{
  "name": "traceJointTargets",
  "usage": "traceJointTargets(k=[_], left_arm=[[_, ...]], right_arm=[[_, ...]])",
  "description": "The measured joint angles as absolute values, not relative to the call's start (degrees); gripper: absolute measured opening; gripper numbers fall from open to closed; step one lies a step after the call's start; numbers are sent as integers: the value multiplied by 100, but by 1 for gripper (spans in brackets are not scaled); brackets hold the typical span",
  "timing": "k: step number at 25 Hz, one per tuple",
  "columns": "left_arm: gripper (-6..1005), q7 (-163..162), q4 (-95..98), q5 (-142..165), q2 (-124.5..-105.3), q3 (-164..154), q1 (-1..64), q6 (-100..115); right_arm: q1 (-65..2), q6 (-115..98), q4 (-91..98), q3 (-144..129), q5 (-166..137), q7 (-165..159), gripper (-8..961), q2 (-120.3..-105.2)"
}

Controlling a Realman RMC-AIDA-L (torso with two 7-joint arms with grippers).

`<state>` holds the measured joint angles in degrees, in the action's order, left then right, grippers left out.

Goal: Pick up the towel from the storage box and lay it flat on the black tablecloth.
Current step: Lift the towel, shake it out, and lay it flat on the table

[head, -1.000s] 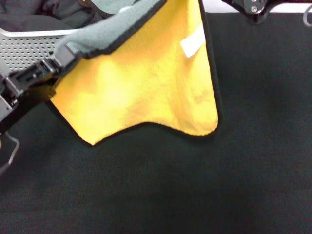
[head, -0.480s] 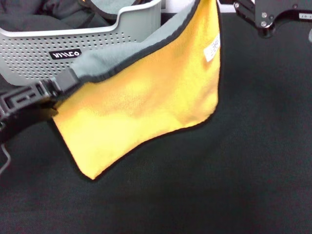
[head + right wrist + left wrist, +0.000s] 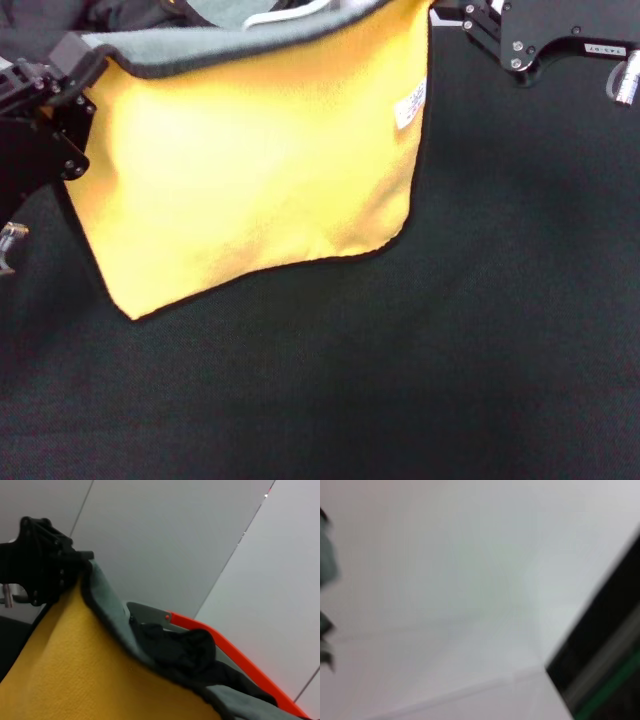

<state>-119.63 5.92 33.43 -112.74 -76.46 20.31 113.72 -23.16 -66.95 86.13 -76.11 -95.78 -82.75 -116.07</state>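
Grippers hold the towel (image 3: 250, 160) up by its two top corners, one at each side. At the far left, the left gripper (image 3: 75, 65) is clamped on the towel's upper left corner, where the grey face folds over the top edge; in the right wrist view this same left gripper (image 3: 75, 567) appears as a black block pinching that corner, with the towel (image 3: 75, 670) falling away from it. At the far right, the right gripper (image 3: 445, 15) meets the towel's upper right corner, but the fingertips sit at the frame's edge, so whether they are pressed together on the cloth cannot be told. Between the two, the towel hangs spread, its yellow-orange face toward the head camera, a strip of grey showing along the top, thin dark edging around the sides and bottom, and a small white care tag (image 3: 410, 103) near its right edge. The lower edge sags unevenly, with the lower left corner reaching nearest. Behind the top edge, only a pale sliver of the storage box (image 3: 290, 12) shows, with dark cloths (image 3: 130, 15) beside it at the far left. Below and all around lies the black tablecloth (image 3: 450, 350). Only a bit of the towel's grey face, at the left edge, and nothing of the box can be made out in the left wrist view.
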Motion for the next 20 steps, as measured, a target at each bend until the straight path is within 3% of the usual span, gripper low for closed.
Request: traceJointTargets(k=[6,20], left_arm=[[52,-12241,532,3335,-11344,-7447,1911,10933],[60,-10996,1955,4600,-11101,-7426,1255,11538]], right_arm=[[-2312,-6322,8429,-7731,-9578,-8050,53,-11610],[-1565,-6990,9506,-8484,-9505,-8531,55,-11610]])
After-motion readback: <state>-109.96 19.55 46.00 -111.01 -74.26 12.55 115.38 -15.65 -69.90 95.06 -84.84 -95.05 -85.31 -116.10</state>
